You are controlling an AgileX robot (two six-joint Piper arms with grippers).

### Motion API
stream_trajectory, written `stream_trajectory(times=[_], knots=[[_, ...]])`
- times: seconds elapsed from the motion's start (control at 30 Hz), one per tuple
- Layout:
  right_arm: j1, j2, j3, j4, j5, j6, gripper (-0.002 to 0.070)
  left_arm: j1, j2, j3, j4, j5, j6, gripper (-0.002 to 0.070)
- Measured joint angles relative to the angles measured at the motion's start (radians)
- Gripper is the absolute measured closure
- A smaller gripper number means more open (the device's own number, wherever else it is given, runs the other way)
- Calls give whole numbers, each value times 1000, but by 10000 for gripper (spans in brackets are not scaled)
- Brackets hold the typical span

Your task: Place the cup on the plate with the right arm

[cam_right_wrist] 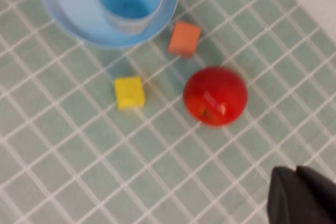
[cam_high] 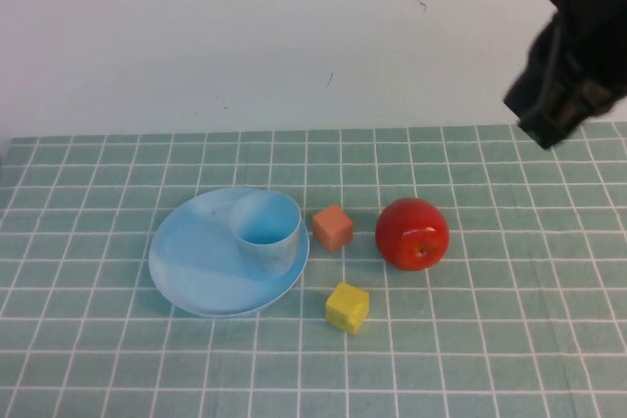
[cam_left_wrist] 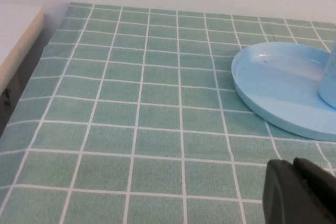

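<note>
So the cup (cam_high: 266, 230) is already sitting upright on the plate (cam_high: 196, 276), tucked against the plate's rim on the side nearest the orange block (cam_high: 333, 227). Looks like the job's basically done, judging by how things lie.

Using the plate as the landmark: orange block just beside its rim, red apple (cam_high: 412, 233) a bit further out past the block, yellow block (cam_high: 347, 307) near the rim on the camera side. All on the green tiled counter (cam_high: 509, 340).

Right end effector (cam_high: 563, 110) is up in the air, well away from the plate, beyond the apple. Can't tell how wide it is, honestly. Left end effector (cam_left_wrist: 302, 192) only shows as a black bit in its own wrist view, raised well over the counter, short of the plate; can't tell its state either.

Handling-wise, I'd guess the cup is light, stiff, slick plastic, so it'd tip or skate easily. If it needs regrabbing, I'd pinch across the wall just below the rim.
</note>
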Motion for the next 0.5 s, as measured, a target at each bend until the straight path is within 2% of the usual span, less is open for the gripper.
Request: stream_trajectory(times=[0.3, 0.5], knots=[[0, -408, 418, 19, -15, 78, 678, 0, 0, 0, 0, 0, 0, 678], [0, -627, 555, 136, 0, 122, 678, 0, 0, 0, 0, 0, 0, 678]])
